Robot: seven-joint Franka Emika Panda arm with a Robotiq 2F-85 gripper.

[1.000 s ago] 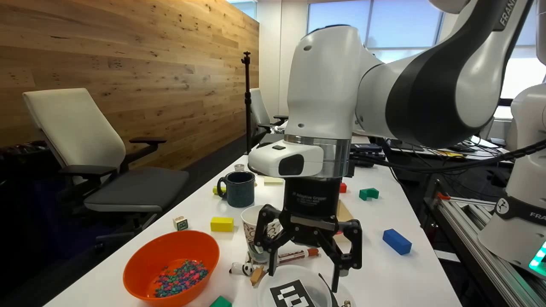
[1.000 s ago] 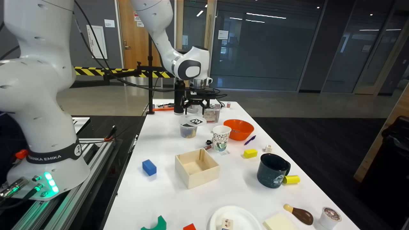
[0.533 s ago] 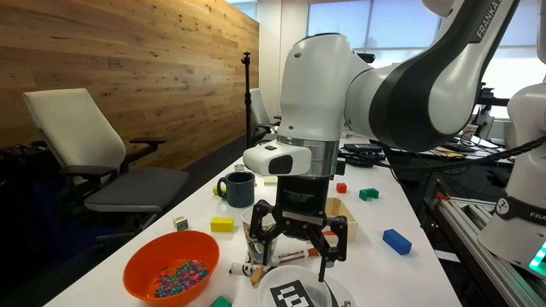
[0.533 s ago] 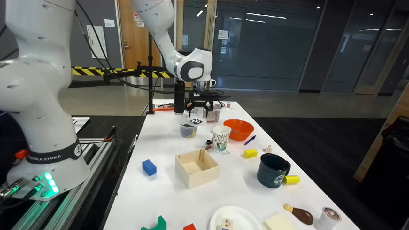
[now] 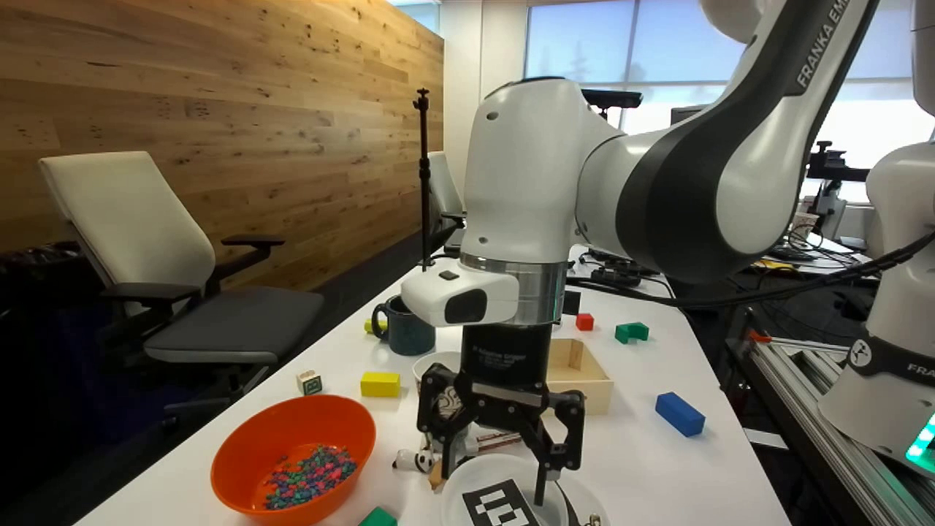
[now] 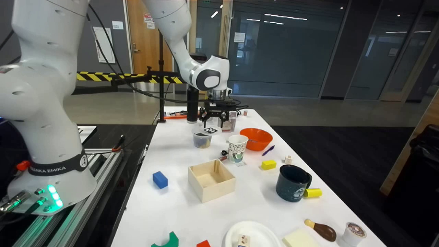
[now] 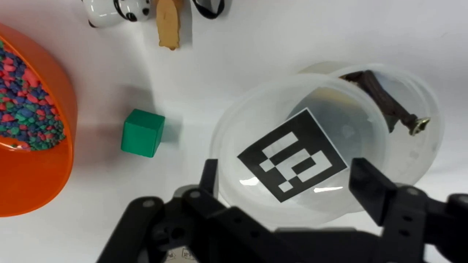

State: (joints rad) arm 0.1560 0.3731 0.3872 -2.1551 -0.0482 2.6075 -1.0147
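My gripper [image 7: 287, 179] is open, fingers pointing down, with nothing gripped between them. Beneath it lies a clear round lid [image 7: 234, 128] bearing a black-and-white square marker [image 7: 292, 155]. That lid sits off-centre over a clear round tub [image 7: 433, 120], leaving part of its mouth uncovered. A dark brown object with a gold tip [image 7: 387, 98] shows inside the tub. In both exterior views the gripper [image 5: 494, 483] hovers at the lid [image 6: 211, 130]; whether a fingertip touches it I cannot tell. The tub [image 6: 202, 141] stands upright on the white table.
An orange bowl [image 5: 292, 460] of coloured pebbles and a green block [image 7: 142, 133] lie to one side. A paper cup [image 6: 237, 148], a panda figurine [image 7: 117, 11], a wooden box [image 6: 211, 180], a dark mug [image 6: 293, 183] and a blue block [image 5: 679, 413] stand around.
The gripper has come down and shifted sideways, toward the paper cup's side, closer to the lid. Its fingers have drawn slightly together. Lid, tub and the other objects have stayed put.
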